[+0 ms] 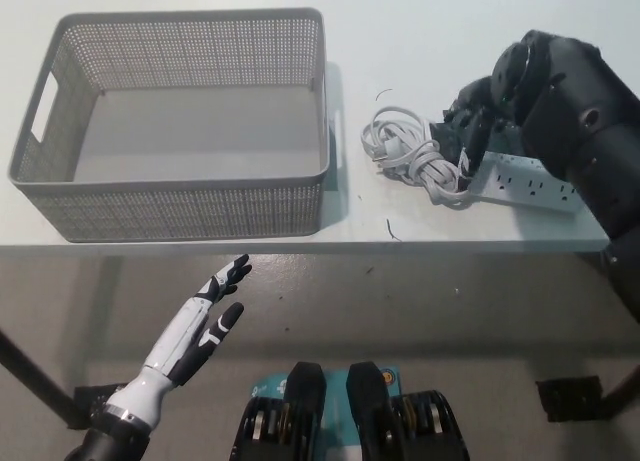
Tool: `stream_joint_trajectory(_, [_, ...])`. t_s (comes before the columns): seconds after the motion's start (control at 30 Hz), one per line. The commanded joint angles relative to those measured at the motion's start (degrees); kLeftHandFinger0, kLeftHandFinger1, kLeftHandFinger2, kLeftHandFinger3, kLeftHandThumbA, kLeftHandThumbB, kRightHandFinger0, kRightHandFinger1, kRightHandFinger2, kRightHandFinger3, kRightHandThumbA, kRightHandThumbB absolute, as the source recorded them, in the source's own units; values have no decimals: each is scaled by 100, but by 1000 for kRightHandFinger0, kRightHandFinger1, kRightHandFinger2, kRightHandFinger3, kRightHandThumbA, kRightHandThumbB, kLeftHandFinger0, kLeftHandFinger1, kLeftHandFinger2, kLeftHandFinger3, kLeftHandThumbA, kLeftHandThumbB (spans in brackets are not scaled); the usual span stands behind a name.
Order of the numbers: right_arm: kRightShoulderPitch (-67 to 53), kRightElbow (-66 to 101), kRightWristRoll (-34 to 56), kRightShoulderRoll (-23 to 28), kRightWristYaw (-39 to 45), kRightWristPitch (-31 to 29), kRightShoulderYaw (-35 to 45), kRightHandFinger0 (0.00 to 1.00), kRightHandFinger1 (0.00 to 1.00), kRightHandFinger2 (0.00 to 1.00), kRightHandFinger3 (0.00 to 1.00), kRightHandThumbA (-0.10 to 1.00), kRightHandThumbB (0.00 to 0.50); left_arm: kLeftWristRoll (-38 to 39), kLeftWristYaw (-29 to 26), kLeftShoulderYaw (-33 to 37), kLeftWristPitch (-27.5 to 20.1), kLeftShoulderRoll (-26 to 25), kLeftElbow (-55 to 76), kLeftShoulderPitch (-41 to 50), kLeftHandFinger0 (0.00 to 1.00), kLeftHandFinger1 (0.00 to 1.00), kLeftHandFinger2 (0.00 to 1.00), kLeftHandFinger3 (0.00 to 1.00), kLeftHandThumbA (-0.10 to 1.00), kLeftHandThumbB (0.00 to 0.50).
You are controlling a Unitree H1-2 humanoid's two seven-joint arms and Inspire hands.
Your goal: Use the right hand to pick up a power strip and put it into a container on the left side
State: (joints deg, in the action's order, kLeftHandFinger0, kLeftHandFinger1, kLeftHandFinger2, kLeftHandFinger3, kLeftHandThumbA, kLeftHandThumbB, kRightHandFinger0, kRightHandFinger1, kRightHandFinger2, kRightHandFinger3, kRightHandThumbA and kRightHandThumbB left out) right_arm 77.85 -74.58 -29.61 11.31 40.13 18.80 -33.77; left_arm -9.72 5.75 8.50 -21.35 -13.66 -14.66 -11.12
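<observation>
Black right hand (468,131) is down on the left end of the white rectangular power strip (525,182), right side of the pale table (200,243). Arm comes in from the right edge and covers much of the strip; only its near side with the socket row shows. Fingers curl downward at the strip end, but can't tell whether they are clamped on it or just resting against it.

Strip lies flat on the table, long axis roughly left-right, right end slightly nearer. Its coiled white power cable (412,155) is bunched just left of the strip, touching the hand area, with the plug end toward the far left of the coil.

Grey perforated plastic basket (180,196) with cut-out handles sits on the left half of the table, well apart from the strip, just left of the cable coil. Nothing inside it.

White left hand (205,319) hangs below the near table edge at lower left, fingers spread apart, holding nothing.
</observation>
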Motion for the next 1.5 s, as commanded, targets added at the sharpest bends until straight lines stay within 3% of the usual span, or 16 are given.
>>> stream_joint_trajectory(0.0, [460, -277, 15, -286, -534, -248, 108, 1000, 1000, 1000, 1000, 1000, 378, -32, 14, -68, -220, -94, 156, -64, 1000, 1000, 1000, 1000, 1000, 282])
stream_joint_trajectory(0.43, [390, -527, -36, -680, -793, -431, 100, 1000, 1000, 1000, 1000, 1000, 379, 26, 105, -72, 19, -126, 286, -50, 1000, 1000, 1000, 1000, 1000, 295])
stream_joint_trajectory(0.6, [345, -521, 29, -651, -844, -585, 179, 1000, 1000, 1000, 1000, 1000, 351, 30, 127, -78, 20, -136, 263, -123, 1000, 1000, 1000, 1000, 1000, 287])
stream_joint_trajectory(0.77, [91, -508, -102, -637, -1404, -385, 129, 1000, 1000, 1000, 1000, 1000, 393, 6, 129, -93, 6, -138, 253, -167, 1000, 1000, 1000, 1000, 1000, 289])
stream_joint_trajectory(0.9, [4, -646, -452, -656, -1761, 96, -204, 1000, 1000, 1000, 1000, 1000, 346, 14, 147, -111, -22, -168, 231, -221, 1000, 1000, 1000, 1000, 1000, 276])
stream_joint_trajectory(0.93, [-117, -660, -518, -643, -2370, 356, -242, 1000, 1000, 1000, 1000, 945, 323, 8, 153, -107, -9, -173, 252, -217, 1000, 1000, 1000, 1000, 1000, 271])
stream_joint_trajectory(0.97, [-249, -655, -534, -598, -2928, 423, -236, 1000, 1000, 1000, 1000, 773, 241, -8, 152, -104, 7, -180, 261, -217, 1000, 1000, 1000, 1000, 1000, 271])
stream_joint_trajectory(1.0, [-345, -665, -575, -562, -3259, 419, -271, 627, 709, 823, 1000, 434, 231, -15, 149, -101, -12, -184, 256, -220, 1000, 1000, 1000, 1000, 1000, 260])
stream_joint_trajectory(1.03, [-419, -679, -628, -537, -3495, 417, -317, 463, 543, 684, 1000, 313, 215, -16, 148, -100, -41, -187, 249, -223, 1000, 1000, 1000, 1000, 1000, 258])
stream_joint_trajectory(1.07, [-500, -688, -658, -493, -3775, 396, -340, 205, 288, 457, 980, 173, 215, -36, 145, -95, -30, -189, 247, -236, 1000, 1000, 1000, 1000, 1000, 258])
stream_joint_trajectory(1.1, [-605, -698, -653, -425, -4124, 353, -328, 25, 131, 353, 972, 174, 236, -83, 133, -89, -1, -192, 245, -255, 1000, 1000, 1000, 1000, 1000, 259])
stream_joint_trajectory(1.23, [-865, -683, -409, -222, -4909, 36, -54, 0, 0, 206, 867, 32, 262, -85, 122, -96, 6, -190, 262, -254, 1000, 1000, 1000, 1000, 1000, 256])
stream_joint_trajectory(1.27, [-906, -676, -349, -173, -5073, -88, 20, 95, 124, 296, 836, 16, 266, -99, 113, -95, -10, -192, 260, -255, 1000, 1000, 1000, 1000, 1000, 256])
stream_joint_trajectory(1.33, [-907, -676, -287, -126, -5269, -196, 95, 54, 125, 317, 767, 6, 283, -110, 119, -96, 20, -197, 248, -318, 1000, 1000, 1000, 1000, 1000, 266])
stream_joint_trajectory(1.4, [-905, -673, -204, -65, -5409, -375, 193, 79, 173, 376, 746, -2, 258, -113, 120, -95, -8, -206, 206, -356, 1000, 1000, 1000, 1000, 1000, 258])
stream_joint_trajectory(1.47, [-938, -630, -110, -5, -5698, -724, 320, 60, 154, 368, 664, -76, 286, -87, 115, -105, -20, -197, 217, -352, 1000, 1000, 1000, 1000, 1000, 254])
